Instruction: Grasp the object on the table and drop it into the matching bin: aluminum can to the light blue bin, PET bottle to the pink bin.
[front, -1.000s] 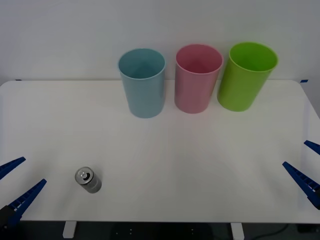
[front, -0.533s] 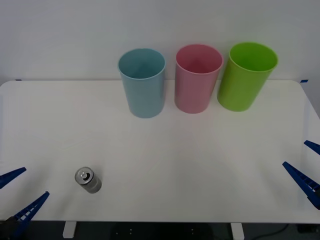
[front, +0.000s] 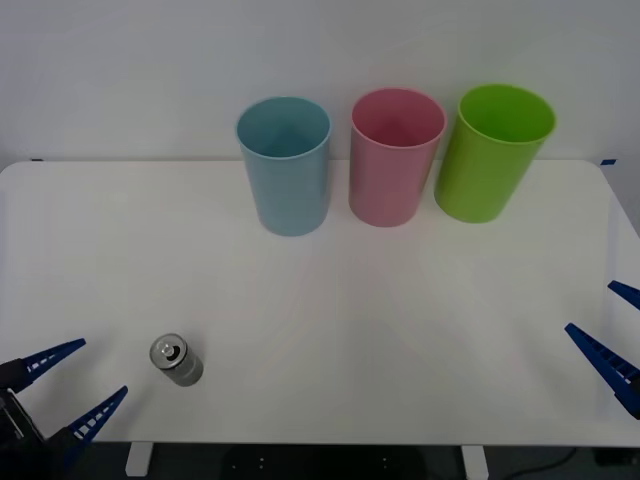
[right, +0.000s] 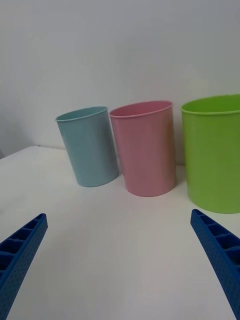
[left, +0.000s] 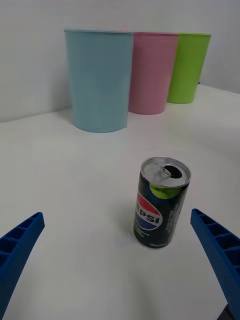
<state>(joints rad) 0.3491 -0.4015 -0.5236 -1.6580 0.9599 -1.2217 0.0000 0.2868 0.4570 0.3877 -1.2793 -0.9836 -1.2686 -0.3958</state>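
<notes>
Short silver-grey aluminum can (front: 176, 360) stands upright at lower left of the white bench (front: 330, 300), just right of the left gripper (front: 62, 392), jaws apart; right gripper (front: 610, 335), jaws apart, waits far right.

The aluminum can (front: 177, 360) stood upright near the table's (front: 400, 330) front left corner, dark label, top opened. Well behind it, the light blue bin (front: 286, 165) and pink bin (front: 395, 157) stood side by side, mouths up.

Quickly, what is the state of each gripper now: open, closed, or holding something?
Left gripper: open, holding nothing, beside the aluminum can.
Right gripper: open, holding nothing, at the table's right edge.
</notes>
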